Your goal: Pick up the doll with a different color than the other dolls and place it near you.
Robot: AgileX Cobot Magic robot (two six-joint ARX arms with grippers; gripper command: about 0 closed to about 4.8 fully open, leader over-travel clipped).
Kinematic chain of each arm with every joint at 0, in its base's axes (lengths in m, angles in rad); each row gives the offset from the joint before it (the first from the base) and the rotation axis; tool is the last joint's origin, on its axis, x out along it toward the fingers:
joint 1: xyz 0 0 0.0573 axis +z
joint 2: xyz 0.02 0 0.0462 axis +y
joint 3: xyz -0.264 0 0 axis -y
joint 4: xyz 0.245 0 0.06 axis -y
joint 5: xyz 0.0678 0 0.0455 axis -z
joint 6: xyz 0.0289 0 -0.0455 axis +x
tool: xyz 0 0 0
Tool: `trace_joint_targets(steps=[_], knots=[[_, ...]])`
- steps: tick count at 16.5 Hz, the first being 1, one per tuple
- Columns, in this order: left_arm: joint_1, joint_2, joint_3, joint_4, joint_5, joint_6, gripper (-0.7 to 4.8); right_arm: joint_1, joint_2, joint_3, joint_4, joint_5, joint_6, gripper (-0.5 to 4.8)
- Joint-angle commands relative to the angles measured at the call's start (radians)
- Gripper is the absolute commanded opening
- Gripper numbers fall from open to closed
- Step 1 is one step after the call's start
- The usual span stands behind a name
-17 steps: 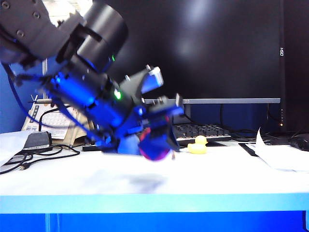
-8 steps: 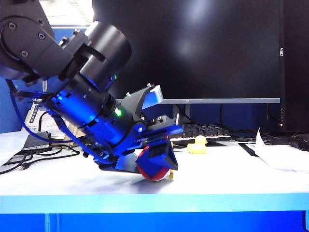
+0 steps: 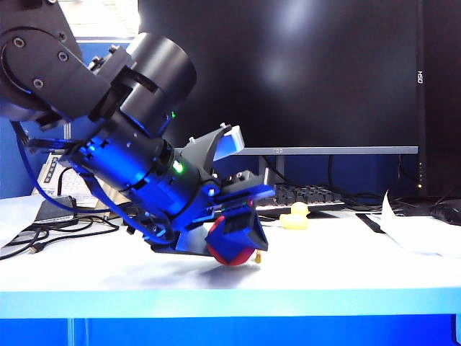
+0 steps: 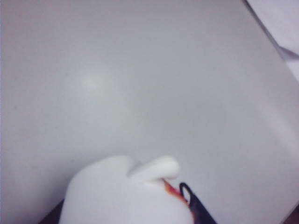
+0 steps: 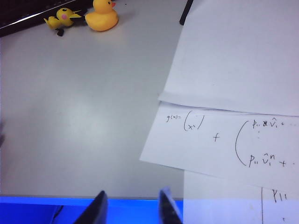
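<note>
Nearby, left gripper (image 3: 238, 241) clamped on the doll (image 3: 232, 249); right gripper (image 5: 131, 205) agape, empty, over handwritten paper (image 5: 219, 140).

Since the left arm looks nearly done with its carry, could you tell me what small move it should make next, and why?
Probably open the left pincer and let go. It holds the round red and white doll low at the white table's front edge, apparently touching it, well in front of the yellow rubber duck. The right pincer hangs open, away from it.
</note>
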Motion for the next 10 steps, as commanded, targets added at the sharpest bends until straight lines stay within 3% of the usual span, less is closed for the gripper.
trace_joint_targets(steps=[1,5,7,10], knots=[[-0.002,0.003,0.003,-0.020,-0.006,-0.006,3.54,0.002,-0.002,-0.002,0.018,0.000,0.003,1.44],[-0.001,0.003,0.003,-0.029,-0.020,-0.006,3.78,0.002,-0.002,-0.002,0.018,0.001,0.003,1.44],[-0.001,0.003,0.004,-0.022,-0.029,-0.006,4.79,0.002,-0.002,-0.002,0.018,0.001,0.003,1.44],[0.002,0.003,0.004,-0.004,-0.050,-0.005,4.79,0.002,-0.002,-0.002,0.018,0.000,0.003,1.44]])
